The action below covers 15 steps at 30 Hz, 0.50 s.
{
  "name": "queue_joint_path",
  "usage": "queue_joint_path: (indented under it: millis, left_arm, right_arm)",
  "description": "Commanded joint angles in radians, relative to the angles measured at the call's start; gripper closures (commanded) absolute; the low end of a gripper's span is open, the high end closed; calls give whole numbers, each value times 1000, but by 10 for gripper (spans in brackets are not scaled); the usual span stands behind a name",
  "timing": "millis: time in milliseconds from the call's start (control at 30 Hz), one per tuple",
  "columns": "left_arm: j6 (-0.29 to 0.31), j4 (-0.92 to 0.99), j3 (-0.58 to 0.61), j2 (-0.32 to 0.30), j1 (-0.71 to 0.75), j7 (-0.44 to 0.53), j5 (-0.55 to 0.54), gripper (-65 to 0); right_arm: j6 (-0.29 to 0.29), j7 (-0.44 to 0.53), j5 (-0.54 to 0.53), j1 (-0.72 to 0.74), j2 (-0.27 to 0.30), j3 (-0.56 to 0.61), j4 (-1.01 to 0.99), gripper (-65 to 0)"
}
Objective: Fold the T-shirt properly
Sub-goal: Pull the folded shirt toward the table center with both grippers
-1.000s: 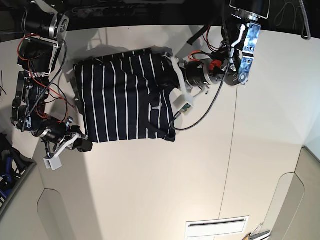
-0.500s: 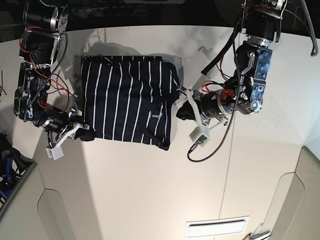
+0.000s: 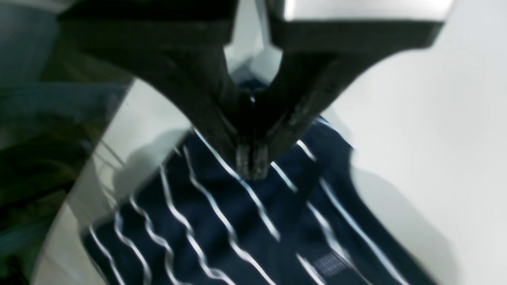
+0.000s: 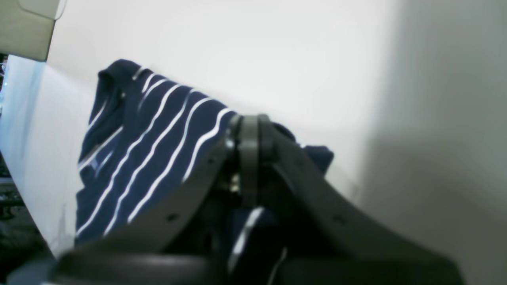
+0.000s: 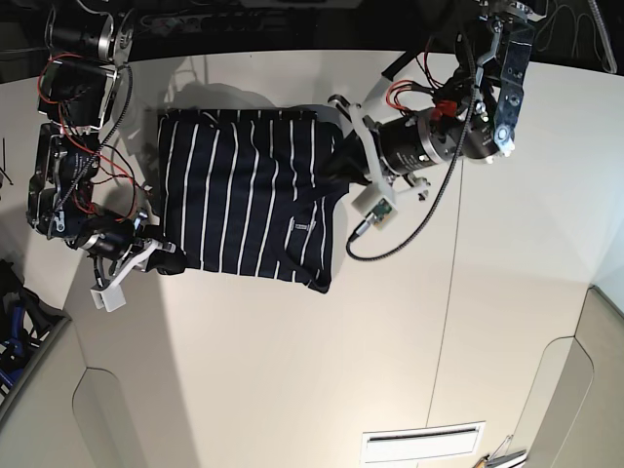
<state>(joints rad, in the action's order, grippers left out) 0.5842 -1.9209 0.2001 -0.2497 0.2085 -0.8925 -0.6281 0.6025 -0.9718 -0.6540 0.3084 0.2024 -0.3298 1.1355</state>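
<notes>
Pinching the T-shirt (image 5: 249,200) at two opposite edges, I keep it stretched flat on the white table (image 5: 322,361) so a fold can be carried without the layers slipping. My left gripper (image 3: 248,164) has its jaws pressed together above the cloth, holding nothing; my right gripper (image 4: 248,130) is likewise shut and empty above a corner of the cloth. The shirt lies as a rough rectangle, already doubled over, dark navy with thin white stripes running its length. A small white label (image 5: 301,226) shows near the loose corner.
</notes>
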Motion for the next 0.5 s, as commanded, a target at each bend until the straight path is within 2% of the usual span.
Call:
queue_joint_path:
  millis: [0, 233, 467]
  left_arm:
    - [11, -21, 1, 0, 8, 21, -37, 0]
    - [11, -9, 76, 0, 55, 20, -50, 0]
    - [11, 64, 177, 1, 54, 61, 25, 0]
  right_arm:
    - [7, 27, -19, 34, 11, -2, 14, 0]
    - [8, 39, -20, 72, 10, -2, 14, 0]
    - [8, 48, -5, 78, 10, 79, 14, 0]
